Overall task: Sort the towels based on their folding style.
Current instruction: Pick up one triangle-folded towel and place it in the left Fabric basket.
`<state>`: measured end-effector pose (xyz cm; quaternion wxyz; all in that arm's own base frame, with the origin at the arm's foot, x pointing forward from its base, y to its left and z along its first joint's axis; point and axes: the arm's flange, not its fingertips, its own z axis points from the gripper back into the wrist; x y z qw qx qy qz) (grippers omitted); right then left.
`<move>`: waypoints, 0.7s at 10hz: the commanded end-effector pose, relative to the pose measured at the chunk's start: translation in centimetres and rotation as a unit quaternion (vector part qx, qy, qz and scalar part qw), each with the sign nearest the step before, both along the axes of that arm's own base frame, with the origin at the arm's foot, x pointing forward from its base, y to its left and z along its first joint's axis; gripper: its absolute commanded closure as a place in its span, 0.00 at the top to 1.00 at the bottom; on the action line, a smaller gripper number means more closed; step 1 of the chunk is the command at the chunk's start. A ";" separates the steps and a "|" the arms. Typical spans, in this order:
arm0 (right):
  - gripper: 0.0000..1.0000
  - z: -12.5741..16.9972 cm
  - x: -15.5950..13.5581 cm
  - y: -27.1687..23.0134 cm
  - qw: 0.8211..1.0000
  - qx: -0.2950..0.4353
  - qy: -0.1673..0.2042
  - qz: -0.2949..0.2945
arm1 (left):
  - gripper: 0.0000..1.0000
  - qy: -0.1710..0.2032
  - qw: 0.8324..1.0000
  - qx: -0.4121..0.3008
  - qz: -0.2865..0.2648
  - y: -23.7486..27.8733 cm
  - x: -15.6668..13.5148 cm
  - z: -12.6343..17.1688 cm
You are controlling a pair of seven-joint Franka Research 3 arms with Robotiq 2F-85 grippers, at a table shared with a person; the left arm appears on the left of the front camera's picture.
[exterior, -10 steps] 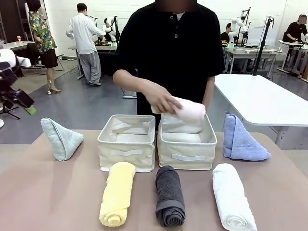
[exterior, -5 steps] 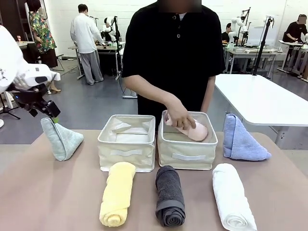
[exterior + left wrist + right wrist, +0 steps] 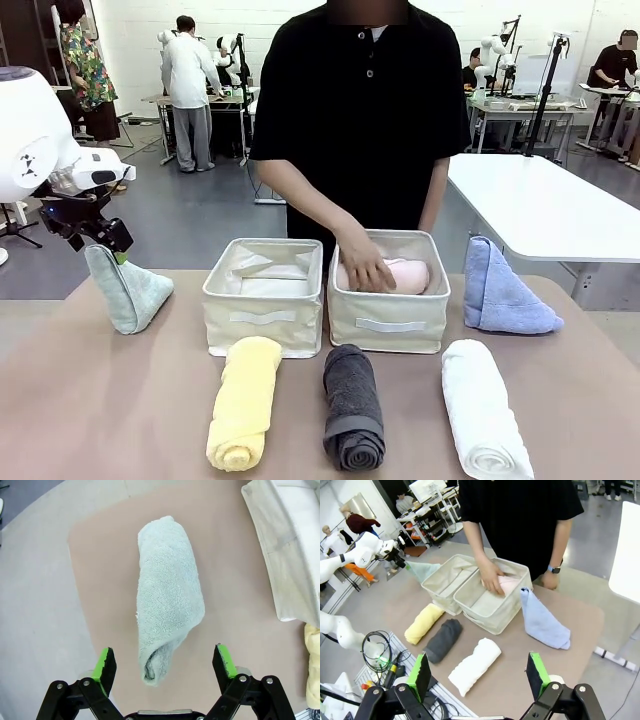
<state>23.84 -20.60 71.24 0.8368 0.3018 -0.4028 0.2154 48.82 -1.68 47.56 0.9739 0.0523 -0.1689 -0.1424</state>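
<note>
– Since half a second ago the pale pink rolled terry towel [image 3: 408, 276] went lower. Now it lies inside the right cream fabric bin [image 3: 388, 327], and the person's hand [image 3: 364, 270] rests on top of it.

– And the robot's left hand [image 3: 118, 250]?

– It came closer too. It hangs just over the top corner of the mint green folded triangle towel [image 3: 130, 292], which stands on the brown desk [image 3: 100, 400], to the left of the left cream fabric bin [image 3: 262, 318]. The fingers are spread wide and hold nothing. In the left wrist view the near end of this towel is under and between the two green pads [image 3: 105, 662]. If a pad touches the cloth, I cannot tell.

– Where are the other towels?

– Three rolls lie in a row on the near part of the desk, in front of the bins. The yellow rolled towel [image 3: 243, 402] is on the left, the dark grey rolled towel [image 3: 353, 405] in the middle and the white rolled towel [image 3: 482, 420] on the right. The periwinkle blue folded triangle towel [image 3: 500, 292] stands just beside the right bin, on its right side.

– And the right hand [image 3: 478, 672]?

– In the right wrist view it is high above the desk. Its fingers are wide apart and empty.
</note>
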 end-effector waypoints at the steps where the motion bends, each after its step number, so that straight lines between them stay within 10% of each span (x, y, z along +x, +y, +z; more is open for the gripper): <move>1: 1.00 0.1 0.2 -0.1 1.000 0.000 -0.002 0.010 | 1.00 -0.002 1.000 0.000 -0.002 0.1 -0.9 0.2; 7: 1.00 0.1 0.2 -0.1 1.000 0.000 -0.002 0.010 | 1.00 0.089 0.996 0.008 0.008 -0.5 3.6 -3.5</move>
